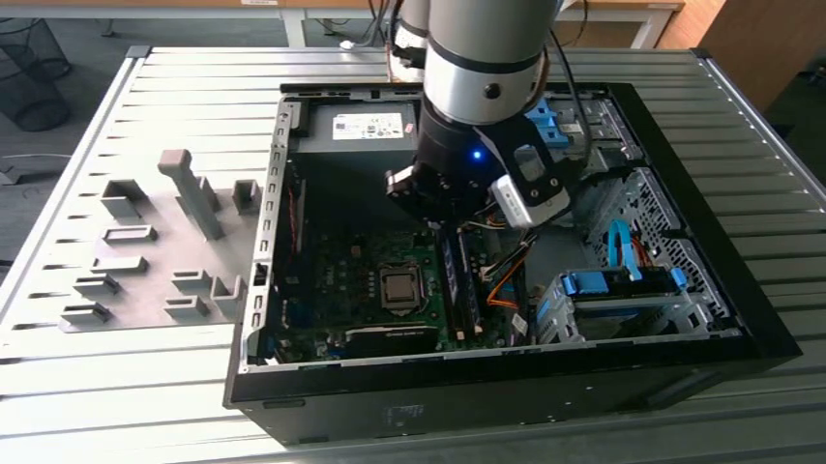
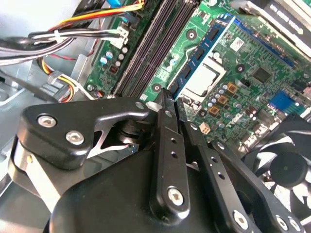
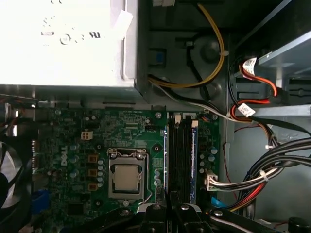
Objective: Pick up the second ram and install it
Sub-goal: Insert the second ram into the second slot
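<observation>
Blue second ram (image 2: 197, 53) stands just beyond the jaws (nearly closed)

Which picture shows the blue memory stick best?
The second wrist view: the blue ram shows its flat side and black chips. In the first wrist view it is just a thin blue edge. In the exterior view it is hard to pick out.
</observation>
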Motion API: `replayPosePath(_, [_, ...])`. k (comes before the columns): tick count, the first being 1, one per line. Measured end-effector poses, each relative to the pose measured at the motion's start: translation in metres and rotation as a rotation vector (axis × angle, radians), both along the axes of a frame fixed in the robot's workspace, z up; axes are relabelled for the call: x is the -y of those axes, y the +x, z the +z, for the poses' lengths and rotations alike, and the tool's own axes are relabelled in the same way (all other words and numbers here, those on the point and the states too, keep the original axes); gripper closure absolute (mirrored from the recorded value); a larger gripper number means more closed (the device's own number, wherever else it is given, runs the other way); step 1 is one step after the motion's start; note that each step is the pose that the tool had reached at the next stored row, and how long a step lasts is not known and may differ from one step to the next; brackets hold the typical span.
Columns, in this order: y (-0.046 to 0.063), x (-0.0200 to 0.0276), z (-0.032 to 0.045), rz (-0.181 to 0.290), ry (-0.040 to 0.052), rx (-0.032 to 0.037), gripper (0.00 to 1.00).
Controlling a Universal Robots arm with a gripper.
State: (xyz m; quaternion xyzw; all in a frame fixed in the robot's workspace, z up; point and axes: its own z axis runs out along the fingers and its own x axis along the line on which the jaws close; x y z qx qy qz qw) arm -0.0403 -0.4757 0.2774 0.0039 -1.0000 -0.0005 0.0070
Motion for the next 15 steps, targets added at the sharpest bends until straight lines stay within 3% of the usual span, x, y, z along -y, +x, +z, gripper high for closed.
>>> replayPosePath(6, [0.008, 0.0005, -0.0108, -0.002, 0.0000, -0.0010, 0.86])
replayPosePath(15, [0.009, 0.0005, -0.0262, -0.007, -0.0001, -0.0010, 0.86])
